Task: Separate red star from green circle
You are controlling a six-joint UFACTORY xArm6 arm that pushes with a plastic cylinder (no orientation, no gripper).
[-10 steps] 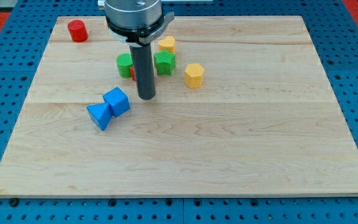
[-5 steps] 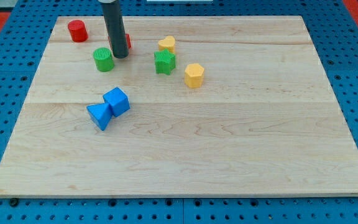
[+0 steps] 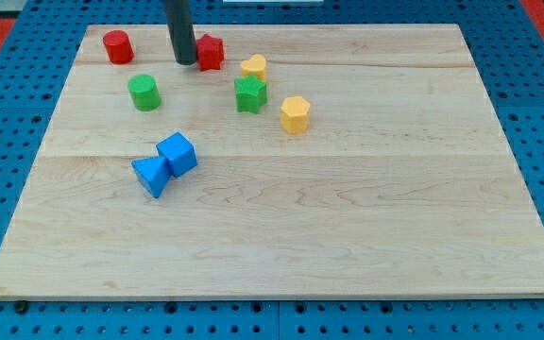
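The straight dark rod comes down from the view's top edge, and my tip rests on the pale wooden board near its upper left part; it is a bare rod end with nothing to open or close, and it grips nothing. Just to the view's right of my tip, touching the rod or very nearly so, sits the small red block, the red star, though its points are hard to make out from here. Below my tip and a little to the view's left, clearly apart from both the rod and the red block, stands the green circle, a short green cylinder. Farther to the view's left of my tip, near the board's top left corner, is a red cylinder. To the view's right, beyond the red star, lie a yellow heart-shaped block, a green star-shaped block just below it, and a yellow hexagonal block lower right again. Well below my tip, a blue cube and a blue triangular block touch each other. A blue pegboard table surrounds the board.
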